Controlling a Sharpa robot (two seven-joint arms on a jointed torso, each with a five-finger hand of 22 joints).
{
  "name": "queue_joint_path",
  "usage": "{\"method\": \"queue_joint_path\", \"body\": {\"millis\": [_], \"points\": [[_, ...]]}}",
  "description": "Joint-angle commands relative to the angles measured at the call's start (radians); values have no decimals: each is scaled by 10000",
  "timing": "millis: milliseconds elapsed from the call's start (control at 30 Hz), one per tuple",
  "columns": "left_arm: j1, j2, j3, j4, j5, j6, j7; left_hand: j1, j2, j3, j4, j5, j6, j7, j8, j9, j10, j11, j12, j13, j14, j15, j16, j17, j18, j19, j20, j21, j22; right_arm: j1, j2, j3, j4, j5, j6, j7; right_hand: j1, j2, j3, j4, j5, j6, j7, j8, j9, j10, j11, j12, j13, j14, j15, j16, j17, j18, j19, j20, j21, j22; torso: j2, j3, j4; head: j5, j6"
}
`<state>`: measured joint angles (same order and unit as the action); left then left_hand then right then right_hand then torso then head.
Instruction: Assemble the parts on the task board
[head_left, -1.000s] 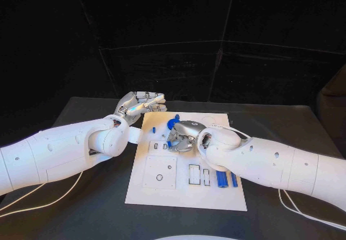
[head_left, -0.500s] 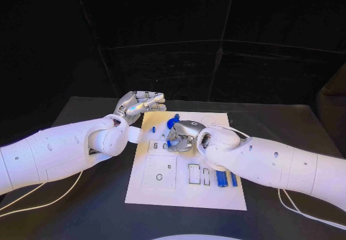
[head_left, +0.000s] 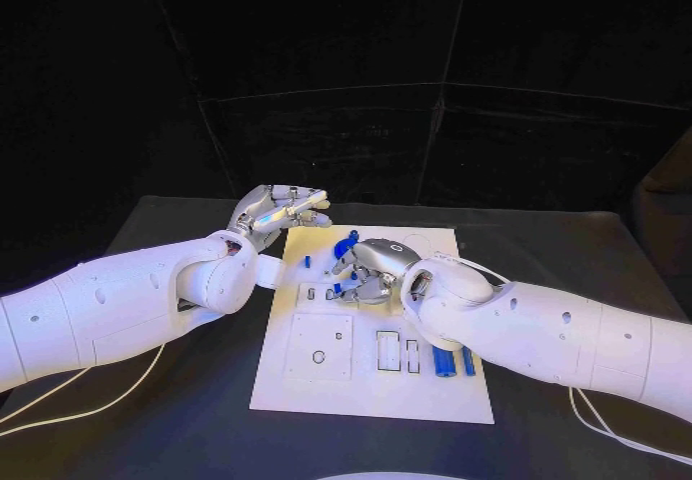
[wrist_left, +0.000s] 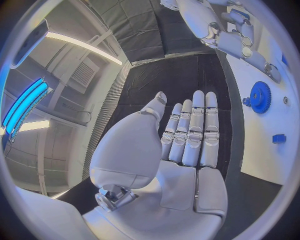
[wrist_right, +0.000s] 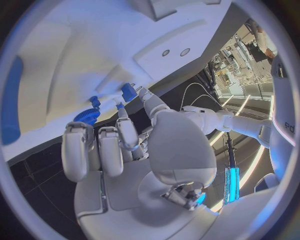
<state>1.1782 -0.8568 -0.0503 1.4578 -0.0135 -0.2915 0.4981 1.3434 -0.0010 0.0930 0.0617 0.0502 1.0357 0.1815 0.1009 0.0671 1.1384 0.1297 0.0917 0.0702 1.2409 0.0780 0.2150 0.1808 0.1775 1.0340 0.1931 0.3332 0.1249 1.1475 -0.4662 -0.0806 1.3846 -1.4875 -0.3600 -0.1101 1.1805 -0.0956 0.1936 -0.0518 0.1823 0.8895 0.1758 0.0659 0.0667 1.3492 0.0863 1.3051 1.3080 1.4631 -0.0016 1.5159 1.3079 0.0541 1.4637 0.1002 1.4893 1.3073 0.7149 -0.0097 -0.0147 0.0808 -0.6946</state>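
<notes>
White and flat, the task board (head_left: 433, 395) lies mid-table with small blue parts on it: a toothed gear (head_left: 346, 247) near its far edge, a short block (wrist_right: 128, 92) left of the gear and two smooth bars (head_left: 451, 359) at the right side. Since a second ago the right hand (head_left: 368, 272) has edged slightly up and away from the gear, its silver fingers now opening off another block, which suggests a placement has just been made. The left hand (head_left: 278, 211) has stayed by the board's far-left corner, flat, holding nothing.
</notes>
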Motion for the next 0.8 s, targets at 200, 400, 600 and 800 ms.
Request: {"method": "queue_joint_path", "body": {"millis": [200, 400, 600, 800], "points": [[17, -109, 9, 5, -1260, 2, -1496, -552, -183, -291, 127, -20, 280, -134, -86, 20, 816, -327, 179, 163, 1943, -550, 1682, 1218, 27, 1407, -619, 1274, 656, 259, -1419, 37, 1278, 1508, -674, 1797, 184, 19, -191, 15, 199, 22, -29, 166, 38, 173, -16, 183, 127, 818, 68, 61, 1386, -139, 263, 84, 4, 663, -94, 9, -8, 20, 53], [51, -299, 10, 121, -2957, 629, -3911, -968, -185, -593, 337, 10, 770, -621, 370, 241, 2152, -890, 1460, 1055, 2966, -1101, 8954, 8414, 33, 2522, -1141, 2972, 1651, 767, -2749, 47, 1981, 3424, -43, 1949, 298, 142, -253, 28, 262, 238, -91, 346, 79, 138, -68, 165, 82, 766, 30, -34, 1166, -109, 195, 60, -62, 517, -282, 38, -16, 62, -10], [263, -259, 10, 89, -5564, 1921, -6948, -1486, 26, -853, 700, 345, 838, -1023, 1415, 894, 2186, -1260, 4303, 3326, 3179, -1331, 13053, 13171, -580, 3616, -1528, 7547, 6927, 1197, -3857, 48, 2100, 4760, 126, 1849, 345, 280, -286, 62, 318, 324, -123, 438, 86, 206, -100, 241, 134, 756, 0, -57, 1126, -108, 190, 34, -67, 512, -509, 85, -45, 109, -100], [575, -87, 9, 81, -7699, 3190, -9012, -2064, 225, -1673, 1463, -34, 131, -1161, 3158, 2112, 1639, -1394, 9444, 8426, 3299, -1515, 13558, 13899, -913, 4091, -1629, 9464, 9519, 1311, -4282, 47, 1904, 5169, 141, 1757, 347, 290, -294, 65, 330, 333, -126, 448, 87, 215, -104, 250, 141, 754, -3, -62, 1113, -108, 190, 30, -67, 512, -681, 168, -103, 189, -222]]}}
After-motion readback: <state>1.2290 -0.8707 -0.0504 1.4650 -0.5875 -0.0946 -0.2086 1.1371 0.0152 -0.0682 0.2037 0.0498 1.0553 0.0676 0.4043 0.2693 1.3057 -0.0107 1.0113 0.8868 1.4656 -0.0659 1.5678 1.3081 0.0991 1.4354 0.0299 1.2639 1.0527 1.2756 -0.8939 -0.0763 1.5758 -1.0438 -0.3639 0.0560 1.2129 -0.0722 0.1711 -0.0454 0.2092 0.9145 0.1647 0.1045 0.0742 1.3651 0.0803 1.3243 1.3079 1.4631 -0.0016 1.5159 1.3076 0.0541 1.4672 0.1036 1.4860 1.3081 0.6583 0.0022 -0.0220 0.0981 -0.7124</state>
